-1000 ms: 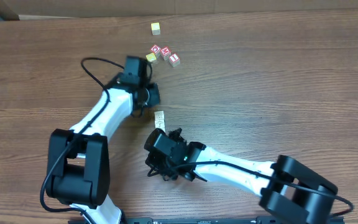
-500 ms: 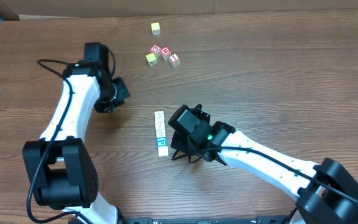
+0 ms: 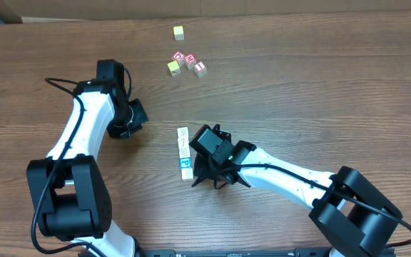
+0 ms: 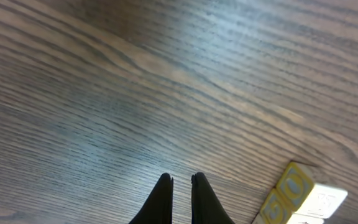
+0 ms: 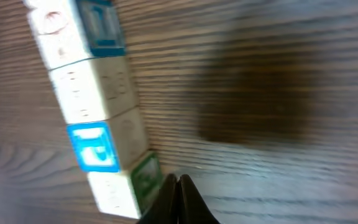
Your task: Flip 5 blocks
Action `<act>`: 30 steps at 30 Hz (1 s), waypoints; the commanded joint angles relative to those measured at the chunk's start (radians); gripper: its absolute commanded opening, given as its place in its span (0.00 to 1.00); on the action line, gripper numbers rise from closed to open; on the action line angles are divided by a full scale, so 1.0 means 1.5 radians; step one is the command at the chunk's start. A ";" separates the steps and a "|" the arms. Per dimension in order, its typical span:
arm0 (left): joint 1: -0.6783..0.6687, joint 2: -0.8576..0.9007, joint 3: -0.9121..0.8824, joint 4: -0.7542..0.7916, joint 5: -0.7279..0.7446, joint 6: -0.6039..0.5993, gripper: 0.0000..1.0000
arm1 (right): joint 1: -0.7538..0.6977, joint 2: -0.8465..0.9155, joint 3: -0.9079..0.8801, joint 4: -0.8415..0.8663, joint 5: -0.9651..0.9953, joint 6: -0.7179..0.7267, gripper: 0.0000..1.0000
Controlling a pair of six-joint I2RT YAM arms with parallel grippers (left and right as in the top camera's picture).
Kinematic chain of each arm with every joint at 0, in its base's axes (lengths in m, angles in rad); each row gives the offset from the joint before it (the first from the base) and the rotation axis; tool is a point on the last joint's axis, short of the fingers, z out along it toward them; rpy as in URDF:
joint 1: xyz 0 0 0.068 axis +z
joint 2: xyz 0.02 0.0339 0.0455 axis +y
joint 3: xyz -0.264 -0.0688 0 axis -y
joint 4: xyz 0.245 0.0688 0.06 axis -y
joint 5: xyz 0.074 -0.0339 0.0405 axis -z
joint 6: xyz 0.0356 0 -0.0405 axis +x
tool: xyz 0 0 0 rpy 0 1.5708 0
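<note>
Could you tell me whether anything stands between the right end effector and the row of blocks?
Nothing visible does: the shut right end effector sits just beside one end of the row of small pale wooden cubes.

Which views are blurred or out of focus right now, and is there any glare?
Overhead: sharp, evenly lit, no glare, a soft shadow by the row of blocks. Left wrist: fingers crisp, table grain soft toward the top with a pale sheen. Right wrist: worst, blocks smeared, markings unreadable except the blue face; dark shadow patch on the table at right.
</note>
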 commanded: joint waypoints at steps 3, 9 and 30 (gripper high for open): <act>-0.001 -0.012 -0.026 0.015 0.002 0.026 0.06 | 0.017 0.014 -0.003 0.020 -0.030 -0.042 0.04; -0.001 -0.012 -0.032 0.021 0.002 0.031 0.06 | 0.017 0.017 -0.003 0.023 -0.030 -0.041 0.04; -0.001 -0.012 -0.032 0.024 0.002 0.031 0.05 | 0.017 0.017 -0.003 0.040 -0.030 -0.072 0.04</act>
